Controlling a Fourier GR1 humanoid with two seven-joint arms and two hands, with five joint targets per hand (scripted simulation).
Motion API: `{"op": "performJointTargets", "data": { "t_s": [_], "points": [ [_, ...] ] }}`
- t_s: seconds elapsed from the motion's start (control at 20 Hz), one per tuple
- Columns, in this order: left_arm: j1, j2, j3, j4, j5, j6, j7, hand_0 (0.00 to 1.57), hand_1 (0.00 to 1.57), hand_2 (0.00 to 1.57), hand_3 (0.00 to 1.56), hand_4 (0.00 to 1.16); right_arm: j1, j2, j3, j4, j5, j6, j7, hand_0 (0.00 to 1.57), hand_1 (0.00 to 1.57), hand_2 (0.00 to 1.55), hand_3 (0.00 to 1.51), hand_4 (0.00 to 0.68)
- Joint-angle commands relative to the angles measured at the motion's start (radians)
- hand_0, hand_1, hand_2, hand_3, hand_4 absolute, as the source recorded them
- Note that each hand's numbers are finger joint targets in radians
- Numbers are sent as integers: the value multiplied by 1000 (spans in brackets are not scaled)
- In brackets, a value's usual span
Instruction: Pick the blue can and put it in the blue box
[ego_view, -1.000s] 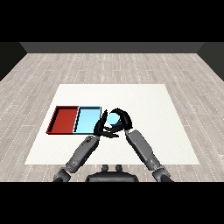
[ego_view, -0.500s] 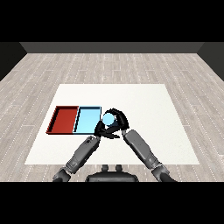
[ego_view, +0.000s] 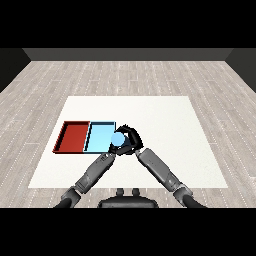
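My right hand (ego_view: 132, 138) has its fingers curled round the small light blue cylindrical can (ego_view: 118, 140), held at the near right edge of the shallow light blue tray (ego_view: 99, 136). The pick looks done; lowering and releasing remain. My left hand is beside it.

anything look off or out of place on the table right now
Nothing stands out. The red tray and blue tray lie flush side by side on the table. The right hand curls round the blue can at the blue tray's right edge. No spill or damage shows.
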Motion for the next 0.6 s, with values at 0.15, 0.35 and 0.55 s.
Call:
{"op": "performJointTargets", "data": {
  "t_s": [0.15, 0.35, 0.55],
  "points": [
    [-74, 14, -57, 83, -183, 102, 71, 210, 210, 304, 0, 298, 1, 6, 102, 32, -31, -55, -64, 1453, 1453, 1464, 1397, 599],
    [41, -19, 16, -43, -14, 89, -3, 454, 454, 646, 348, 718, -96, 6, 125, 65, -130, -101, -47, 1455, 1455, 1453, 1396, 598],
    [4, -19, -21, 74, 29, 135, -70, 812, 812, 853, 715, 689, -58, 6, 101, 56, -110, -64, -66, 1443, 1443, 1453, 1393, 602]
  ]
}}
